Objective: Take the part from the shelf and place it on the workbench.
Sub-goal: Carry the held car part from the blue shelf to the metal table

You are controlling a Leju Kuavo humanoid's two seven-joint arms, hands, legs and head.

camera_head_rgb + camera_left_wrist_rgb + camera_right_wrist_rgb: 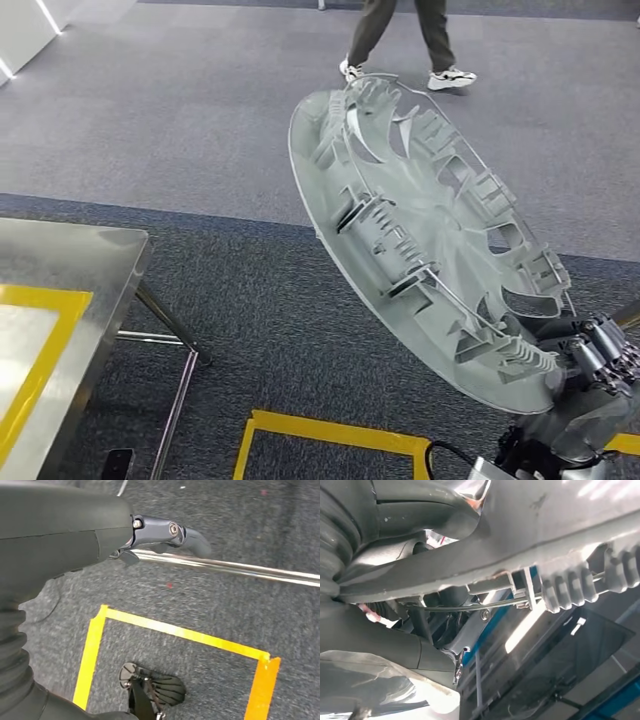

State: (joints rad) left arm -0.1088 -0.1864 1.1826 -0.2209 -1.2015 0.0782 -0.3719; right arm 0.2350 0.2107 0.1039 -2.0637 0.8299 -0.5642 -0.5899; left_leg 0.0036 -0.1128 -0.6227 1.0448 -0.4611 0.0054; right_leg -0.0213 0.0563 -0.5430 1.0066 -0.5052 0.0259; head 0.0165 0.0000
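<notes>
1. The right hand [596, 360] has its dark fingers [613, 345] wrapped over the lower rim of the large, round, silver-grey plastic wheel cover [423, 240], gripping it at that one edge. In the right wrist view the thick grey thumb [395, 652] lies on one face of the disc and the fingers on the other, so it looks clamped between them.
2. The left hand [166, 535] hangs low over the grey carpet [226, 600]. Its fingers reach out straight with nothing in them. A shiny metal bar [264, 572] runs past them, though I cannot tell whether they touch it.
3. The wheel cover is in the air, off any shelf, tilted with its ribbed back face towards the head camera. From the fingers it rises up and away towards the robot's left.
4. The polished steel workbench [106, 260], marked with yellow tape [45, 330], stands well apart on the robot's left. Only its near corner and legs show. I'd judge the carrying hand must swing the disc across the open carpet towards that corner; the free left hand is on the nearer side.
5. A yellow tape rectangle [332, 432] marks the floor, and a person's legs [400, 35] pass behind.
6. I can read no brand, label or lettering; the moulded ribs on the cover are too blurred.
</notes>
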